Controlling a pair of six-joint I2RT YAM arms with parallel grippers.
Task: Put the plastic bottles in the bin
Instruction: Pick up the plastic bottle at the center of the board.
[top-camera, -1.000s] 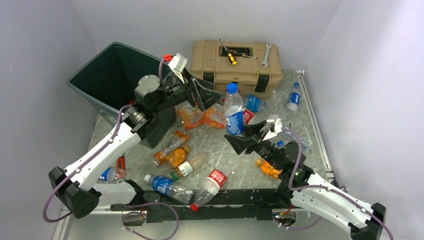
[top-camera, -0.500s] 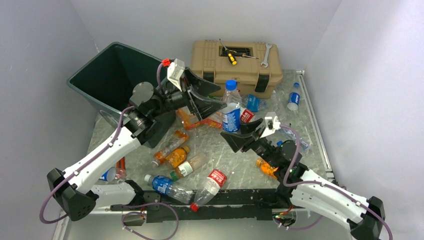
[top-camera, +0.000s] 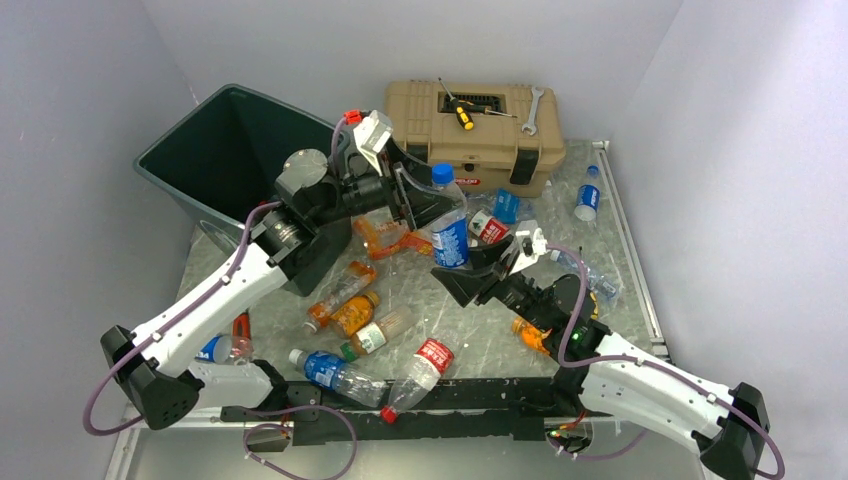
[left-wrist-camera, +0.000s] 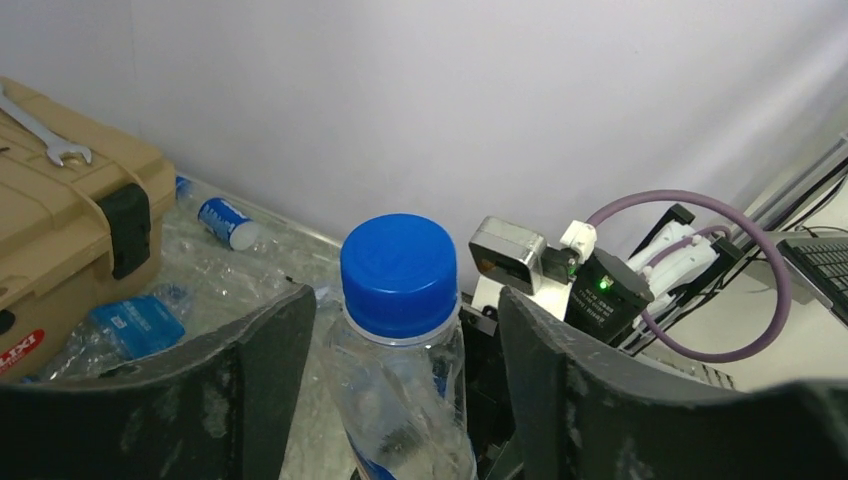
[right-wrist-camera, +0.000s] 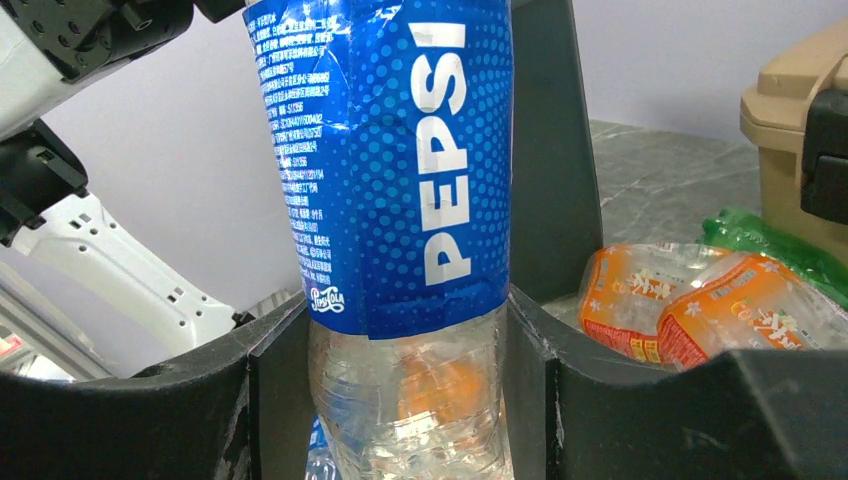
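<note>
Right end effector (right-wrist-camera: 405, 320) grasped upright Pepsi bottle (right-wrist-camera: 385, 150) by its lower body, at bench (top-camera: 480, 335) centre, in front of toolbox (top-camera: 470, 125), outside the bin (top-camera: 215, 150). Left end effector (left-wrist-camera: 405, 300) straddled the blue cap (left-wrist-camera: 398, 262), closing, fingers (left-wrist-camera: 270, 380) clear of it both sides.

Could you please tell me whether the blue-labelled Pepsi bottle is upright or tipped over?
Upright: the Pepsi bottle stands with its blue cap on top, its lower body clamped between the fingers of the right gripper.
</note>
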